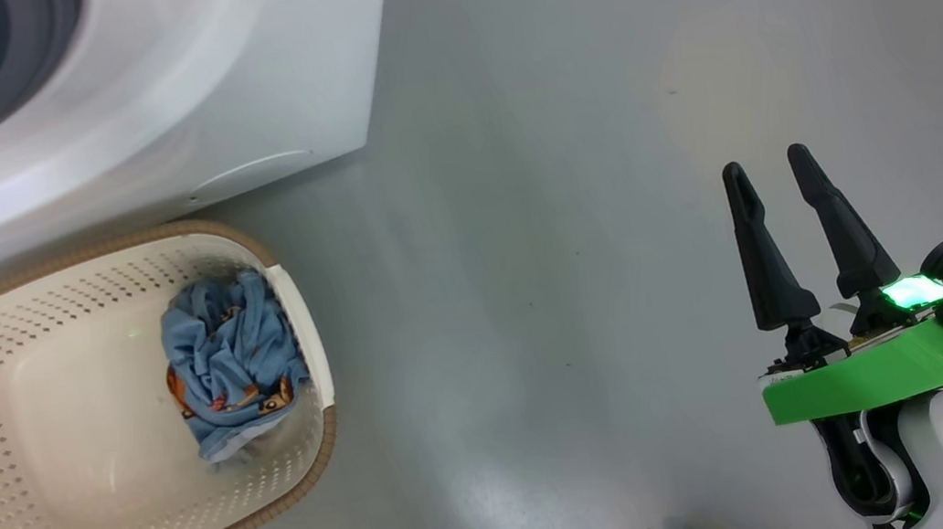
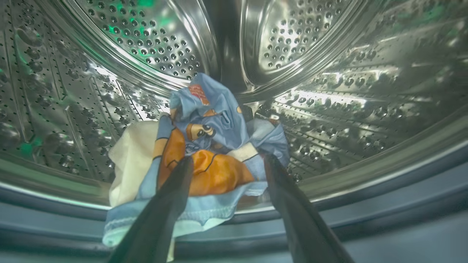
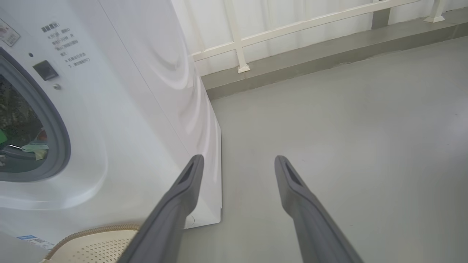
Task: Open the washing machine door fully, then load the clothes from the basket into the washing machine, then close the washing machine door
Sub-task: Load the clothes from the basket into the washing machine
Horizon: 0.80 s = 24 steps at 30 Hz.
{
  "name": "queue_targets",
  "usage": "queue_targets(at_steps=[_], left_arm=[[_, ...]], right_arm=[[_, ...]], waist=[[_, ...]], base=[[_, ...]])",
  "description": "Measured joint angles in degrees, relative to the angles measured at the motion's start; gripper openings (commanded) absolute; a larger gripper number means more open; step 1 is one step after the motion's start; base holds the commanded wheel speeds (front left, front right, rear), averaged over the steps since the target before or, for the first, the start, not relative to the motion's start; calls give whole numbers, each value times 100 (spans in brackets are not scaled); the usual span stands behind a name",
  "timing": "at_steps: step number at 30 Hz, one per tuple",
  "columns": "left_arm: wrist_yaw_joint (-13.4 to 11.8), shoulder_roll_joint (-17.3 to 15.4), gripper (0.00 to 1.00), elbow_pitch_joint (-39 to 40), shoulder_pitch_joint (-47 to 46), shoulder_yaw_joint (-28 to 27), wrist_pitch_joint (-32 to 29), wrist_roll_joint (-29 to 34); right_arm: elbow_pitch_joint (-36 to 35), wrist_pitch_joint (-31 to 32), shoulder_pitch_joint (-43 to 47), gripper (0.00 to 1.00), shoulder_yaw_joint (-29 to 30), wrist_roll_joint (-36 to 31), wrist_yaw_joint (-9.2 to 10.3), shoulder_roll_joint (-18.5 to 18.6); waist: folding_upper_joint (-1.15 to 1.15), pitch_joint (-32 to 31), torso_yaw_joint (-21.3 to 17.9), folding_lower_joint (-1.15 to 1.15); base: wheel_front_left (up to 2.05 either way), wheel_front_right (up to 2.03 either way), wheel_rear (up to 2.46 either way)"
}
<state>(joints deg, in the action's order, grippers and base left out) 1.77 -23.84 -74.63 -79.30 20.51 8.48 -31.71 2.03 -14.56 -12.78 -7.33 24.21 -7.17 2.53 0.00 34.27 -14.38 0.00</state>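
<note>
Inside the washing machine (image 1: 224,78), one garment (image 2: 219,120) lies at the front lip of the drum (image 2: 347,102), the left gripper (image 2: 227,159) spread wide, holding nothing. Before the machine, the basket (image 1: 110,251) holds the second garment (image 1: 232,363); the right gripper (image 1: 764,159) gapes empty. Door-closing remains too.

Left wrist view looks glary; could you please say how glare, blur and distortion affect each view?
Left wrist view: glare streaks and a green tint on the perforated steel drum, while the light blue printed garment is sharp. Head view: the big white washing machine looks smeared, and the grey floor carries a sheen. Right wrist view: the wide lens bows the machine's edges.
</note>
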Motion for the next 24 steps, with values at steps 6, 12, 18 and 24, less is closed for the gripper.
queue_targets(at_steps=[6,12,18,24], left_arm=[[281,244,100,8,390,-196,487,-288],[412,315,100,391,895,-479,588,-520],[426,326,100,1370,1762,-898,616,-428],[415,561,100,2094,2624,-1289,616,-74]], right_arm=[[19,0,1,100,34,-5,0,0],[55,0,9,100,55,-7,0,20],[85,0,45,100,127,-14,0,160],[145,0,206,100,198,-14,0,318]], waist=[[0,-189,138,0],[0,-426,239,0],[0,-714,349,0],[0,-1042,506,0]], base=[[0,0,0],[0,0,0],[0,0,0],[0,0,0]])
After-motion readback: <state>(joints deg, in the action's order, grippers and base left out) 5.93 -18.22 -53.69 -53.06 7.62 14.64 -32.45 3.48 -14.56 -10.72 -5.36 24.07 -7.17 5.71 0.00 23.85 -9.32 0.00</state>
